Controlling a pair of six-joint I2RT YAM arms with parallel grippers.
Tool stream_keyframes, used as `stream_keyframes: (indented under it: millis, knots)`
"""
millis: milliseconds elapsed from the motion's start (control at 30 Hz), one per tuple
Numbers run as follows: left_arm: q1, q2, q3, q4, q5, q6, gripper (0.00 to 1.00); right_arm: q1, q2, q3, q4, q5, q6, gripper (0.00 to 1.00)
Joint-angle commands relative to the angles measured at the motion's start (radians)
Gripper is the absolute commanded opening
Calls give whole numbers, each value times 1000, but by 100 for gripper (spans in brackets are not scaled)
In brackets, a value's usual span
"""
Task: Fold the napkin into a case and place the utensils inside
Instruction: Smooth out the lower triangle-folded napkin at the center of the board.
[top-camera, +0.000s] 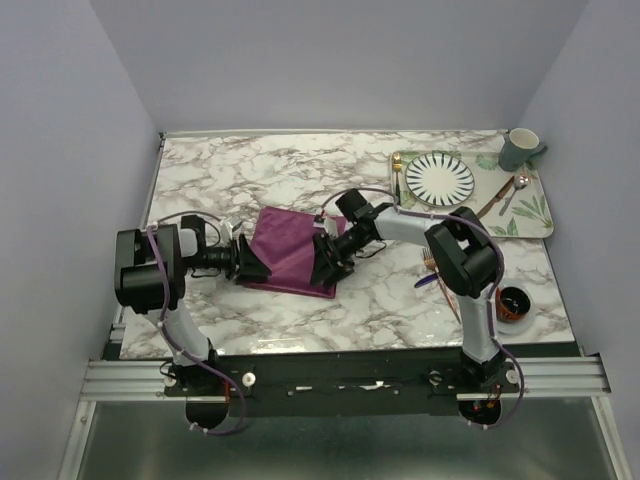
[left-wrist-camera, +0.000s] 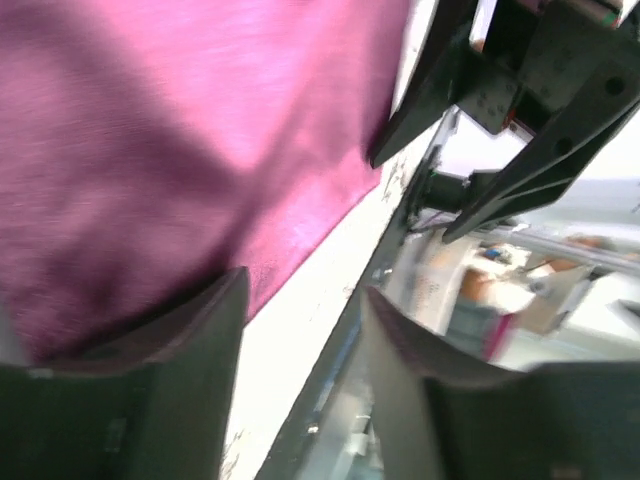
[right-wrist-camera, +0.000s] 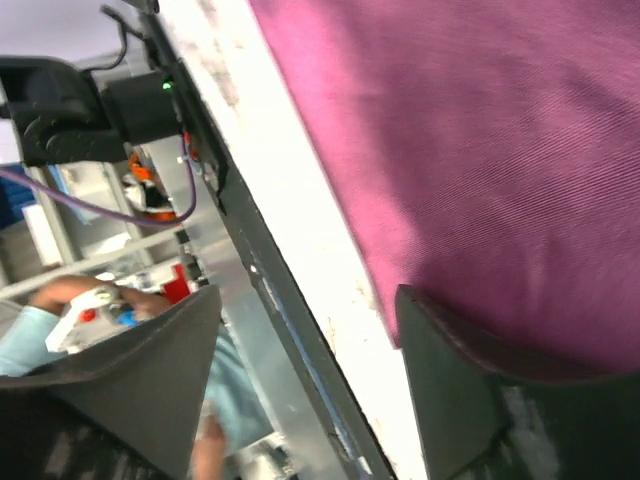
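Napkin (top-camera: 292, 250), folded flat, 1 edge between each arm's parted jaws

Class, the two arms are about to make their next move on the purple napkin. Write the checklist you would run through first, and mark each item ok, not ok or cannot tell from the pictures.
1. left gripper open, nothing pinched: ok, jaws apart over the napkin's edge.
2. right gripper open: ok, one finger sits over the cloth, nothing clamped.
3. napkin lying between both grippers: ok.
4. Napkin's near edge fully on the table: ok, a marble strip shows beyond it.
5. Napkin already a narrow case: not ok, it is a broad folded shape.
6. fork and knife free to pick up: cannot tell, partly hidden.
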Motion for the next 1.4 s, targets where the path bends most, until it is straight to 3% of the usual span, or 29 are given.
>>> stream_keyframes:
  millis: [0,33,100,133,467,700,1067,1233,1367]
  knots:
    - [-24,-236,91,-56,24,168,72,-1,-183,33,-26,-25,-105,100]
    - [-30,-264,103,-36,7,150,84,-7,-195,64,-26,-12,-110,100]
    - [-47,-322,132,80,-56,98,97,-21,-205,99,-16,12,-107,100]
    - [-52,-331,136,134,-72,64,99,-46,-195,131,-6,41,-96,100]
    - [-161,-125,261,634,-196,-370,98,-237,54,336,177,19,152,100]
    - [-193,78,289,889,-227,-605,87,-254,142,320,306,-37,284,100]
    - [-172,232,214,1032,-262,-798,81,-299,246,231,327,-9,323,100]
    - [-172,230,186,1035,-251,-797,78,-300,228,231,320,-20,315,99]
    - [-172,163,183,1037,-219,-749,77,-300,150,230,303,-31,297,92]
